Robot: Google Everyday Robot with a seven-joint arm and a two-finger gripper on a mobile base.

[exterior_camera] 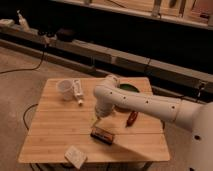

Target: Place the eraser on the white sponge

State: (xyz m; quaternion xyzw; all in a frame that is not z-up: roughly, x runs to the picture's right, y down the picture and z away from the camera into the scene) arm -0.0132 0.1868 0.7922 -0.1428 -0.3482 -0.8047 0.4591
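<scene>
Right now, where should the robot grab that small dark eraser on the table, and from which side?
The eraser lies flat on the table, so it is probably best to come from straight above and pinch across its two long black edges at mid-length, where it is narrowest. The gripper hangs close above it.
</scene>
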